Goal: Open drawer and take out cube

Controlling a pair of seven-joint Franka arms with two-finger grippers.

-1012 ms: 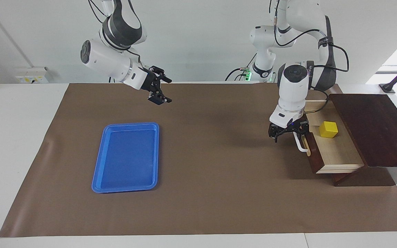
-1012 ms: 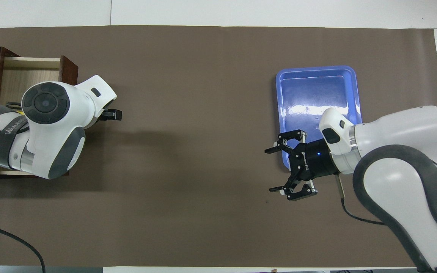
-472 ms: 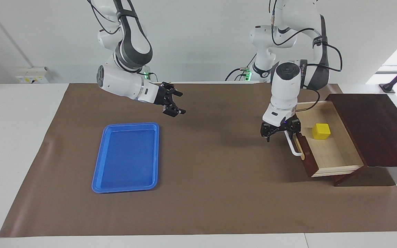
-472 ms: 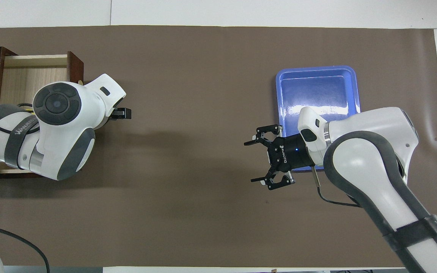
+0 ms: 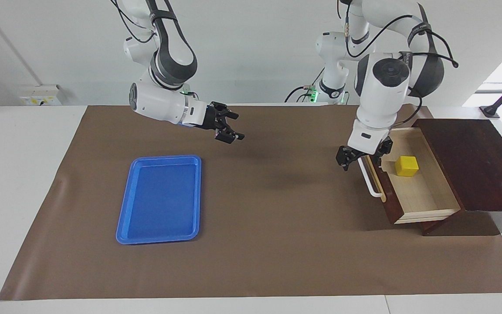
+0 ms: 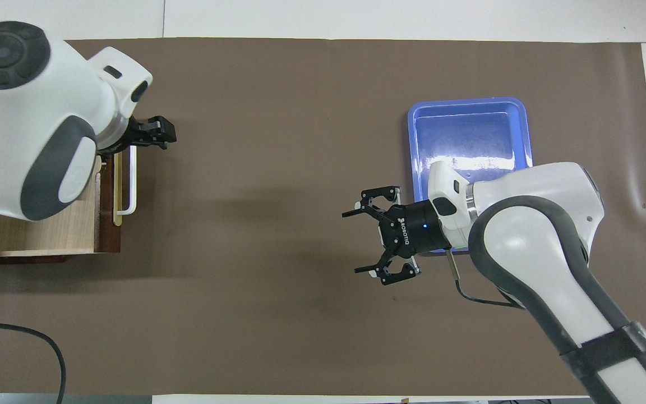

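While the spread, empty left claw (image 5: 361, 159) hovers over the drawer (image 5: 412, 185) front's white bar handle (image 5: 371, 183), the smooth yellow cube (image 5: 407, 165) sits inside at roughly 3 o'clock; the right claw (image 5: 229, 128) hangs open.

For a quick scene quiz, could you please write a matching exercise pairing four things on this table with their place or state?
Things:
1. cube
2. drawer
3. blue tray
4. right hand

Places or states:
A. pulled open
B. open, in the air above the brown mat
C. inside the drawer
D. empty, toward the right arm's end of the table

Pairs: 1-C, 2-A, 3-D, 4-B
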